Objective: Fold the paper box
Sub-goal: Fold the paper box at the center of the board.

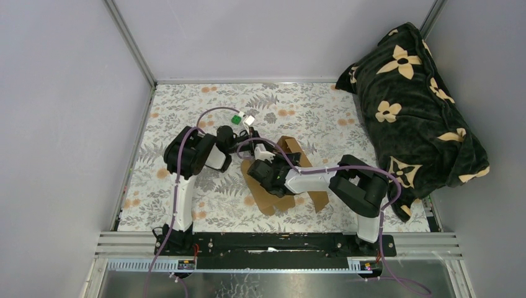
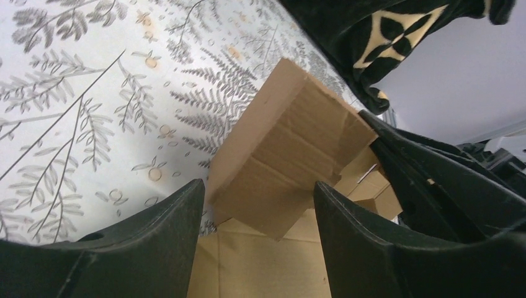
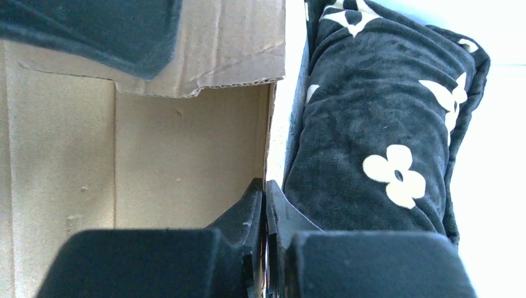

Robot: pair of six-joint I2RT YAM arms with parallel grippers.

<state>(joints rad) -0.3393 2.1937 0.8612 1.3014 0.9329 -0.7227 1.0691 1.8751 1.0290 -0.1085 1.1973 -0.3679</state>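
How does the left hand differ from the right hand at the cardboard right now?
The left hand is open, its fingers wide apart; the right hand is shut, its fingers pressed together. The left hand holds nothing, and a raised flap of the paper box shows between its fingers, while the right hand appears to pinch a panel's edge. Both are black two-finger hands at the same box.

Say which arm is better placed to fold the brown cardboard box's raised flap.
Probably left: the open left gripper frames the raised flap of the brown cardboard box; the right gripper is shut.
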